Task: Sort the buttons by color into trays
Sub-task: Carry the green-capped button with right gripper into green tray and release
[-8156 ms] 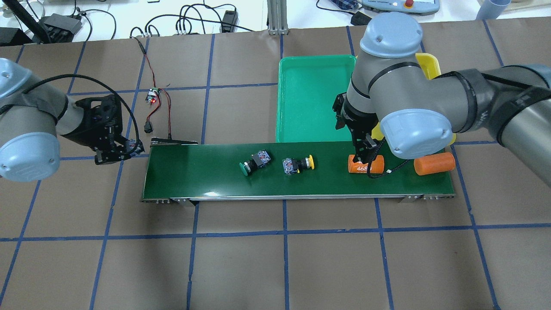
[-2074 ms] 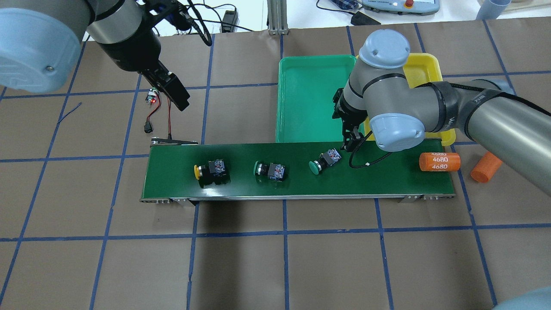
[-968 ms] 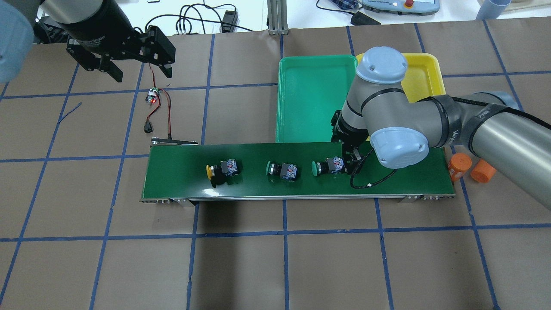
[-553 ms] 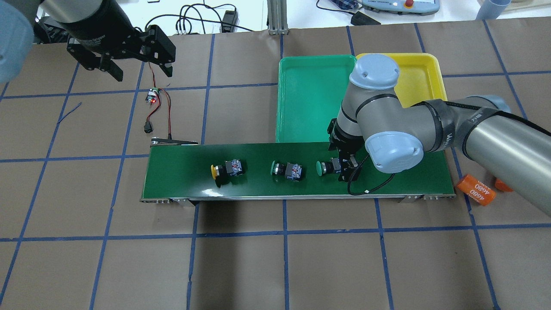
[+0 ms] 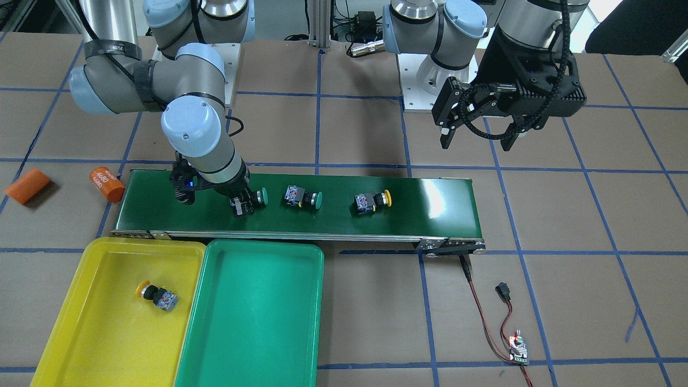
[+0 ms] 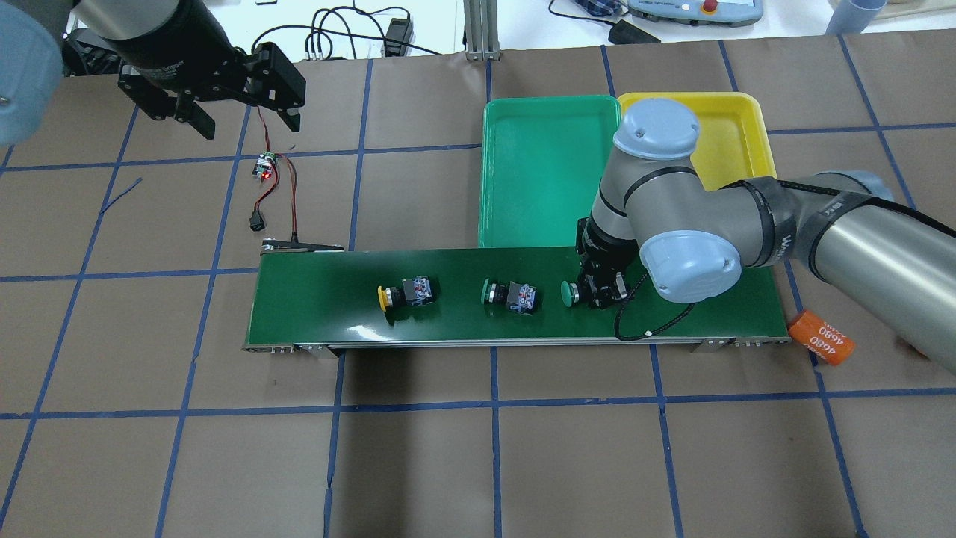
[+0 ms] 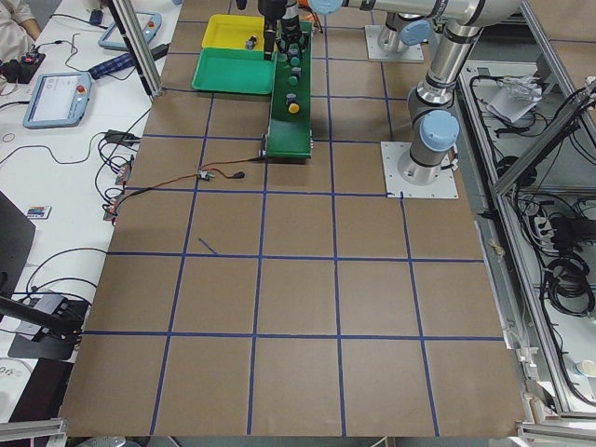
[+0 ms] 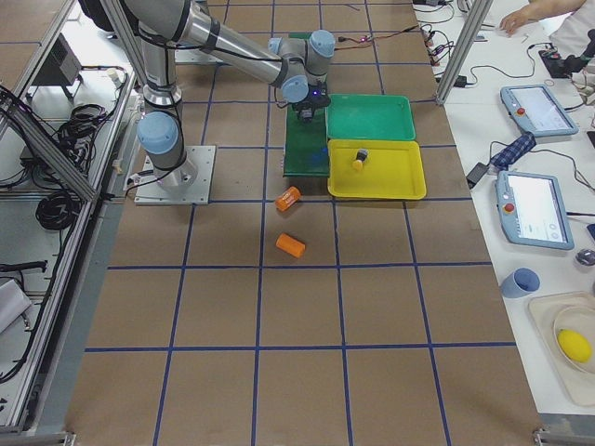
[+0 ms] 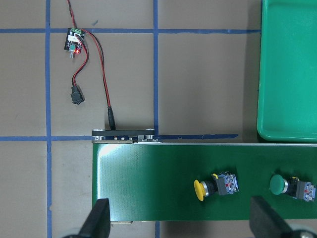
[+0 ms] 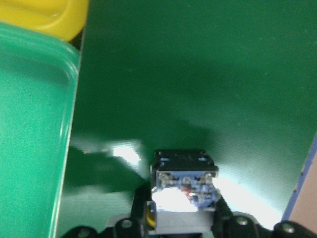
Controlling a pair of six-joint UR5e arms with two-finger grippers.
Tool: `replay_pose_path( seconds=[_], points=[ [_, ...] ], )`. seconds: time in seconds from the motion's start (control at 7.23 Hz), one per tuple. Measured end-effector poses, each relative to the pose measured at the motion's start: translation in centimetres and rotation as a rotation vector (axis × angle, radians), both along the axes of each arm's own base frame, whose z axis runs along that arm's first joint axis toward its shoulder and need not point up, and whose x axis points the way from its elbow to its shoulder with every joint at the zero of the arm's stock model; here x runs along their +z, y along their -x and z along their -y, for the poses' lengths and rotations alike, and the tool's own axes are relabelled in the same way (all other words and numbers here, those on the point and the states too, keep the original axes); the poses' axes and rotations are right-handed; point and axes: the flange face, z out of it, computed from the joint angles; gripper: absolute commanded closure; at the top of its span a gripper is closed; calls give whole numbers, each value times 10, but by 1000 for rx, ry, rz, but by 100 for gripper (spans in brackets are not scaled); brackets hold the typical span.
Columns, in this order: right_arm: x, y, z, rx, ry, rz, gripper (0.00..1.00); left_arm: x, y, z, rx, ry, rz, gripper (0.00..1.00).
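My right gripper (image 6: 597,291) is down on the conveyor, shut on a green button (image 6: 570,294) whose grey block shows between the fingers in the right wrist view (image 10: 184,191). A second green button (image 6: 508,294) and a yellow button (image 6: 403,294) lie further left on the belt. Another yellow button (image 5: 156,294) lies in the yellow tray (image 5: 97,333). The green tray (image 5: 252,322) beside it holds nothing. My left gripper (image 6: 246,123) is open and empty, high above the table's far left, beyond the belt's end.
The dark green conveyor belt (image 6: 321,299) runs across the middle. An orange cylinder marked 4680 (image 6: 821,338) lies off its right end, and another orange cylinder (image 5: 28,185) lies beyond it. A small circuit board with red-black wires (image 6: 263,166) lies under my left gripper.
The three buttons on the belt have drifted right. My right gripper has followed the green button and lowered onto it. The 4680 cylinder has left the belt's end. The left arm has risen and opened its gripper.
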Motion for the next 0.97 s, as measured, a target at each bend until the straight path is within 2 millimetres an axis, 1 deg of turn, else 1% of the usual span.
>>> replay_pose_path(
  seconds=[0.28, 0.41, 0.55, 0.69, 0.83, 0.97],
  points=[
    [24, 11, 25, -10, 43, 2, 100, 0, -1, 1, -1, 3, 1, 0],
    [37, 17, 44, -16, 68, 4, 100, -1, -1, 1, -2, 6, 1, 0],
    [43, 20, 66, -11, 92, 7, 100, -1, 0, 2, -2, 10, 1, 0],
    [38, 19, 92, -8, 108, 11, 100, -1, 0, 2, -3, 12, 1, 0],
    [21, 16, 116, -7, 115, 17, 96, -1, 0, 2, -3, 12, 1, 0],
    [1, 12, 132, -8, 111, 20, 40, -1, 0, 2, -3, 12, 0, 0]
  ],
)
